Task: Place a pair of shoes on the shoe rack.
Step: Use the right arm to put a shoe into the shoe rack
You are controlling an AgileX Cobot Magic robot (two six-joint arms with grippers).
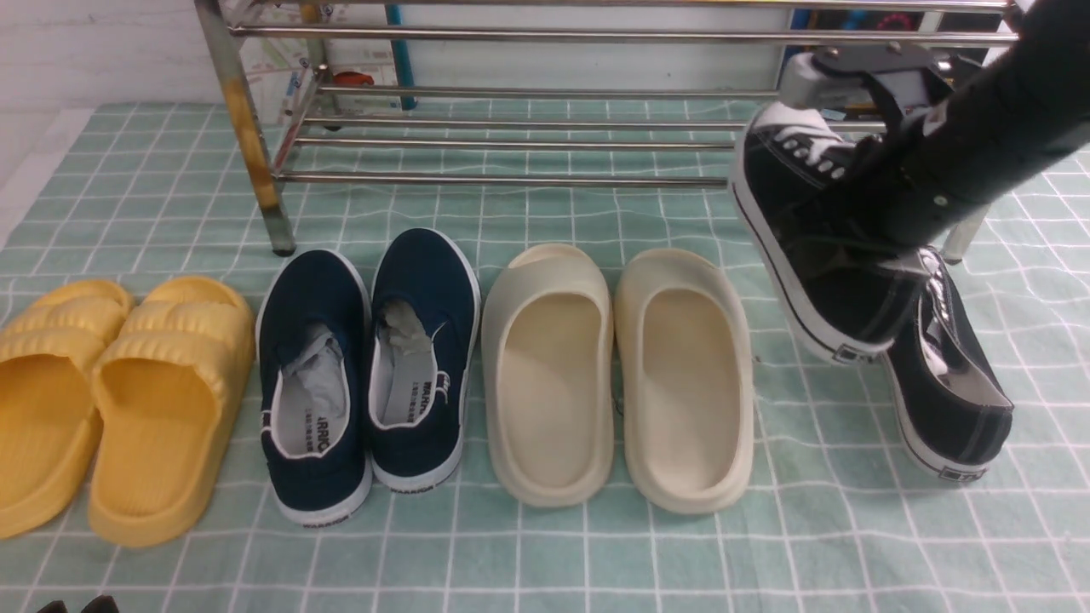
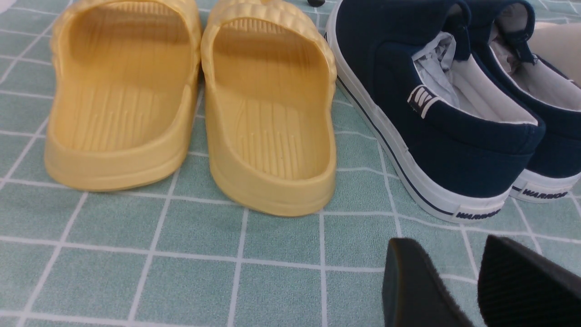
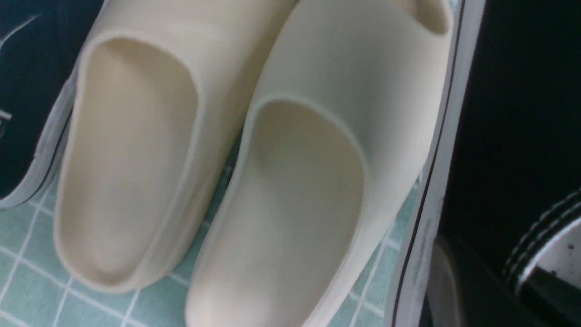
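The right claw [image 1: 886, 226] pinches the lifted sneaker [image 1: 809, 281] at its collar. Its fingers are hidden behind the arm and the shoe, so I judge the grip from the sneaker hanging clear of the tabletop [image 1: 545, 562], toe raised toward twelve o'clock and heel drooping toward five. The second sneaker [image 1: 954, 383] lies flat on the tabletop just beyond that heel, at five o'clock. The shoe rack [image 1: 511, 179] stands across the far side, and its lower bars run on behind the lifted sneaker.

The step in hand looks like the carry onto the rack. To do it well:
- Level the sole first, because a tilted shoe would likely slide between the bars.
- Move toward eleven o'clock, low enough that the wrist passes under the upper bar at twelve.
- Stay off the rack's upright leg at three o'clock.
- Set the sole across two bars, leaving room beside it for the second sneaker.
- Loosen the pinch only once both bars bear the weight.

The heel must clear the cream slides [image 1: 681, 383] at eight o'clock. The left claw [image 2: 463, 281] hovers spread and empty, with the yellow slides [image 2: 268, 113] and the navy slip-ons [image 2: 408, 91] in its wrist view.
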